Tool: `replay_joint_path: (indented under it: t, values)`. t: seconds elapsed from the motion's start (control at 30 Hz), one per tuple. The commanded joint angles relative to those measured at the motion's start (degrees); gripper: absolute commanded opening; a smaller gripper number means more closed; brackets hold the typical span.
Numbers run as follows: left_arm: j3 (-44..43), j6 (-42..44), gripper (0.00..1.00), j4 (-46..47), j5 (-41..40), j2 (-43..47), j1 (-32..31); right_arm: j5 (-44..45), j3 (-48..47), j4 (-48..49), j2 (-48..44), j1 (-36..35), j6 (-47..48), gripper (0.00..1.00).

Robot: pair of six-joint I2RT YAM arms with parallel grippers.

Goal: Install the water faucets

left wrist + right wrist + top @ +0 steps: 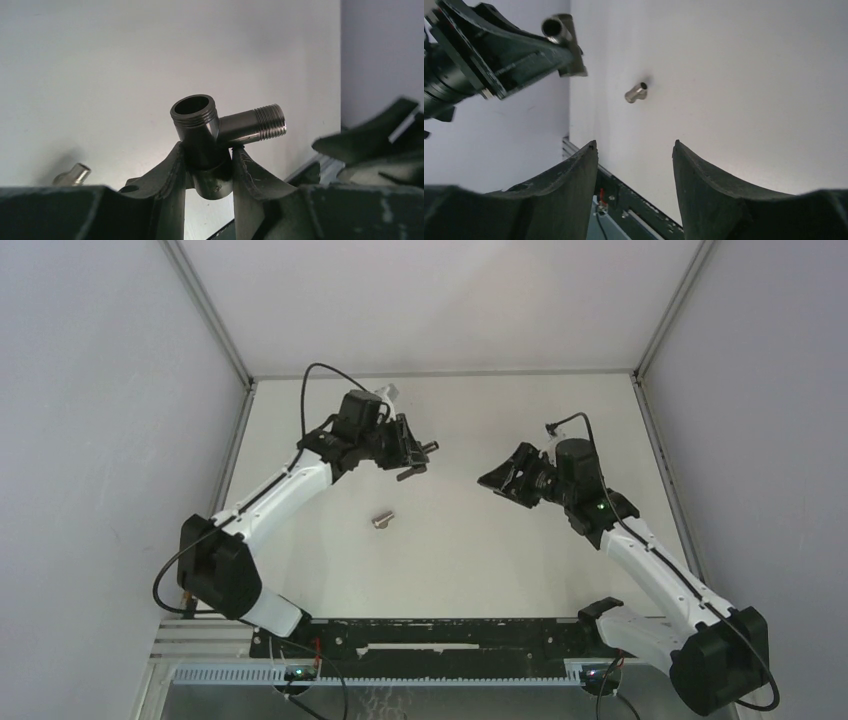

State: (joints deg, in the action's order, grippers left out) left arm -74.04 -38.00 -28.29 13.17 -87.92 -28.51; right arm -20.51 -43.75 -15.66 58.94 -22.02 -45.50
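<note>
tap piece (200, 131) in left fingers (167, 175), fitting (382, 519) well apart, right fingers (704, 185) spread

The fitting (381, 519) lies on the table (460, 565), before the tap piece (200, 131) held in the left fingers (169, 175).

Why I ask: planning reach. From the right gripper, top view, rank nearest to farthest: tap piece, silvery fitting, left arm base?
1. tap piece, held by left gripper.
2. silvery fitting, lying farther left.
3. left arm base, near edge, left.
</note>
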Motion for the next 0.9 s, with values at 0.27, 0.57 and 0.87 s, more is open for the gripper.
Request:
replay_joint_path:
  t: [0.27, 0.57, 0.87]
  values:
    - [4.88, 18.24, 0.00, 8.61, 11.41, 5.59, -9.88, -6.46, -1.51, 11.88, 2.16, 0.47, -11.78, 0.70]
    - [3.69, 25.27, 0.00, 6.80, 11.82, 6.92, -15.36, -9.60, -3.22, 11.43, 6.33, -2.61, -10.29, 0.71]
    - [3.19, 27.00, 0.00, 5.79, 9.96, 6.53, -17.65, -12.67, -4.58, 12.02, 11.77, -6.25, -10.15, 0.60]
